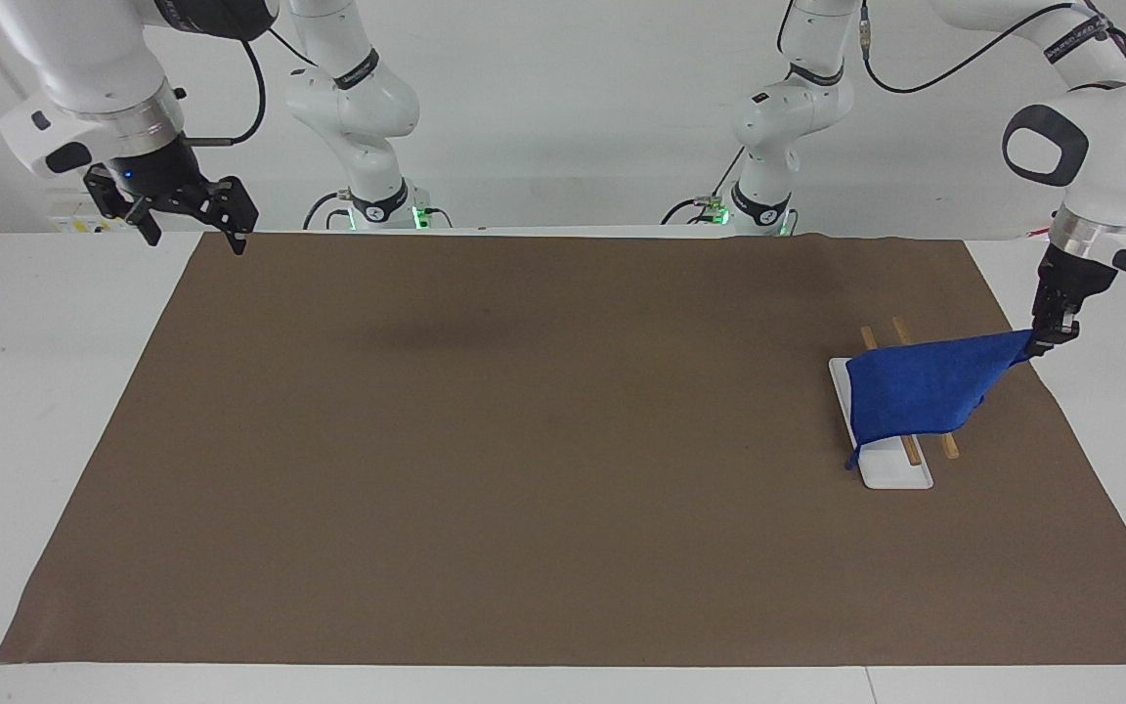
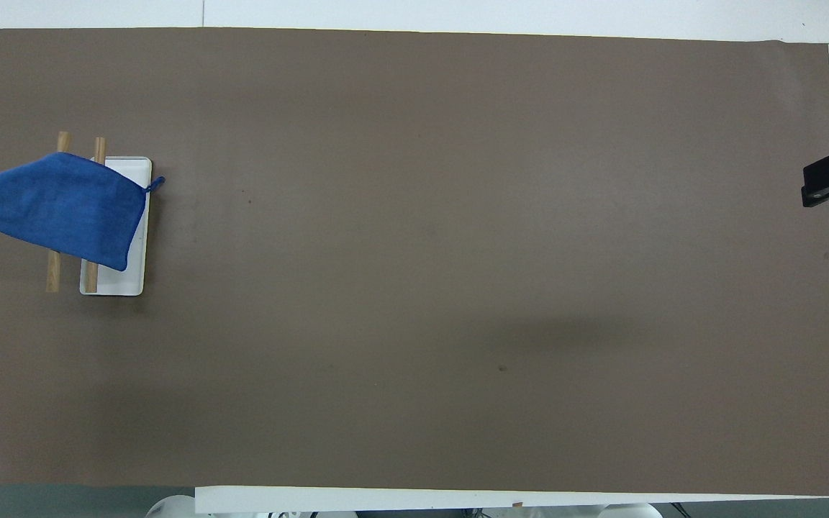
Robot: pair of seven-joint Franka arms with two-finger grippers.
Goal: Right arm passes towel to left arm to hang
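- While the left gripper [image 1: 1055, 339] pinches one corner of the towel [image 1: 920, 396], its fingers are closed on the cloth over the mat's edge at the left arm's end of the table; in the overhead view this gripper lies outside the frame.
- From that pinched corner, the towel runs down and toward the middle of the table, widening into a stretched triangular sheet [image 2: 62, 208].
- Its long axis runs from the held corner across the two wooden rails [image 1: 947, 445] to the white rack base [image 1: 900, 474], that is, along the table's length and crosswise to the rails.
- The towel's free, wide end hangs over the base; a small loop [image 2: 156, 183] sticks out at the corner above the base's edge.
- Whether the cloth already bears on the rails cannot be told.
- Judgement: the coming move turns on releasing the held corner on the rails' outer side, so that the cloth drapes evenly.
- The right gripper [image 1: 190, 215] waits, fingers spread and empty, over the mat's corner at the right arm's end, well apart from the towel.
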